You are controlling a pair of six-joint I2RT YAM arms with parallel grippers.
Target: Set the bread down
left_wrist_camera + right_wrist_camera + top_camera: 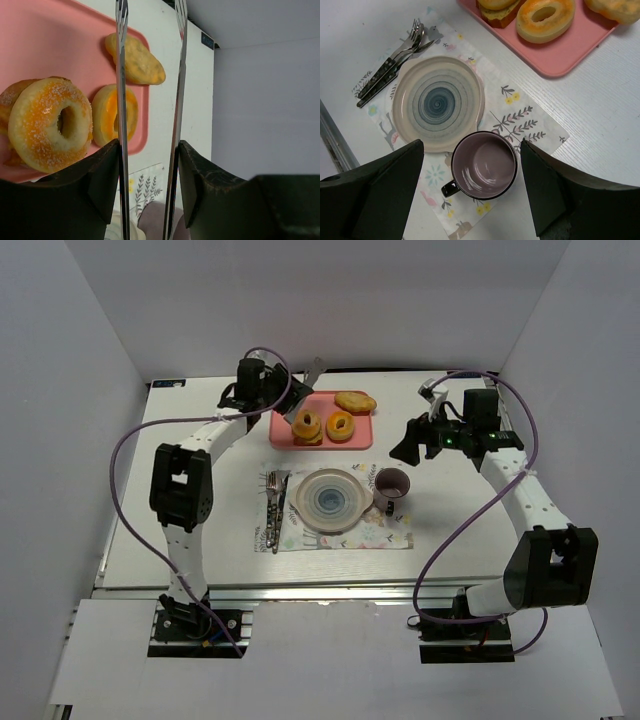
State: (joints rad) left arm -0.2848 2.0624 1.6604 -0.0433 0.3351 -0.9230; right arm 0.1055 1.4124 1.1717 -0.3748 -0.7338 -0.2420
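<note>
The bread (355,401) is an oblong golden-brown bun lying at the far right end of the pink tray (322,402). In the left wrist view the bread (136,60) lies partly behind the left blade of the metal tongs (121,75). My left gripper (149,145) is part open, holding those tongs, whose blades stand apart with nothing between them. From above, the tongs (314,371) reach over the tray's far edge, left of the bread. My right gripper (470,150) hangs open over a purple mug (485,165), right of the tray.
Two orange ring donuts (306,424) (340,426) sit on the tray's near side. A striped plate (300,502), the mug (390,485) and cutlery (273,510) rest on a patterned placemat (390,535) in front of the tray. White walls enclose the table.
</note>
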